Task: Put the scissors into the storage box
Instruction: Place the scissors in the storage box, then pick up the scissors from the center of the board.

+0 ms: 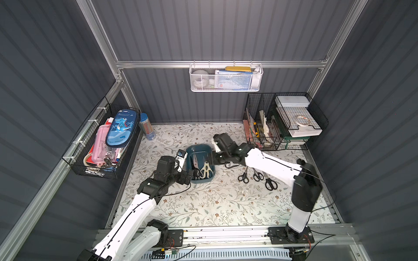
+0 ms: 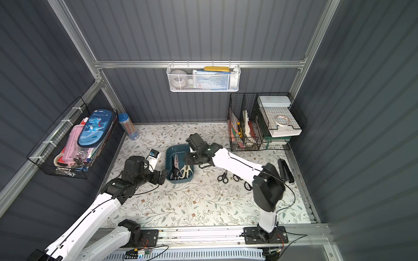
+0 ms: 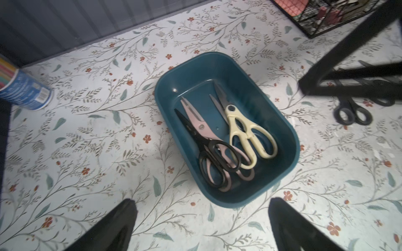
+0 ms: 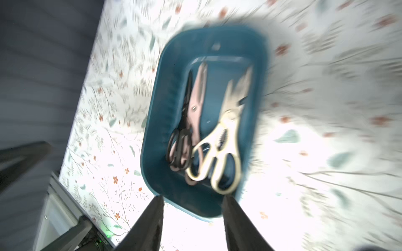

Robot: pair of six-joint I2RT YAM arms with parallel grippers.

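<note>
— Which step are you on?

— Between pairs, by my reading. The storage box sits about mid-tabletop, a shade toward the left edge. Three pairs are in it: cream shears, pink shears, and a black-handled pair lapped over the pink handles. All blades point toward the back edge.

— And your grippers?

— Right gripper hangs by the box's right wall, jaws apart, nothing between them. Its wrist view is blurred. Left gripper stands beside the box's near left corner, jaws spread wide, empty.

— What's left?

— Three black-handled pairs on the tabletop, between the box and the right edge, lying close together. Next you'd take the right arm across, pick one pair, come down square on it, and close across blades or pivot.

— Handling notes?

— Thin steel, lying flat on the smooth, flower-printed tabletop, so there's little to get under. The plastic loop handles are thicker and rounder. The box is glossy plastic, low-walled and round-cornered, so a long pair likely has to go in lengthwise.
</note>
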